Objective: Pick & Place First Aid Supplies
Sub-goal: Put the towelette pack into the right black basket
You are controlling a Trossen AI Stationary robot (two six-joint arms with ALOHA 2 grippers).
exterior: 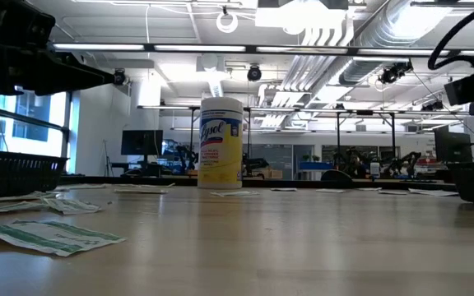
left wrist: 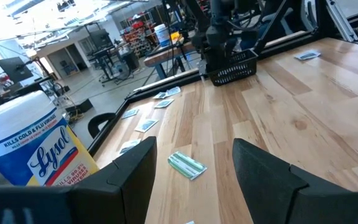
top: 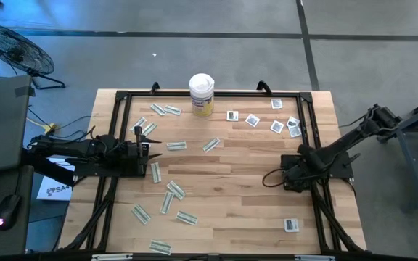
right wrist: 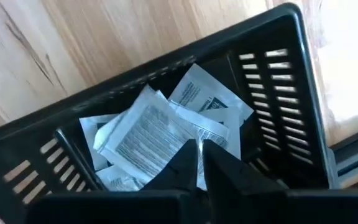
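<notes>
Several white square packets point(right wrist: 160, 134) already lie heaped in the black slotted basket point(right wrist: 278, 93) directly beneath the right gripper point(right wrist: 201, 163), whose fingers stand almost together over the pile with a packet edge right at their tips; whether they pinch it I cannot tell. Across the table point(top: 238, 174), the left gripper point(left wrist: 194, 171) hovers with its fingers wide apart and nothing between them, just short of a pale green-white strip point(left wrist: 186, 165) lying flat on the wood. More strips point(top: 171, 194) are scattered over the left half, and a group of small squares point(top: 276, 125) sits near the far right corner, beyond the yellow-labelled canister point(top: 202, 94). These packets look light, thin and limp, likely slick too. They should be nipped by a short edge or a lifted corner, since a flat face offers no purchase.
</notes>
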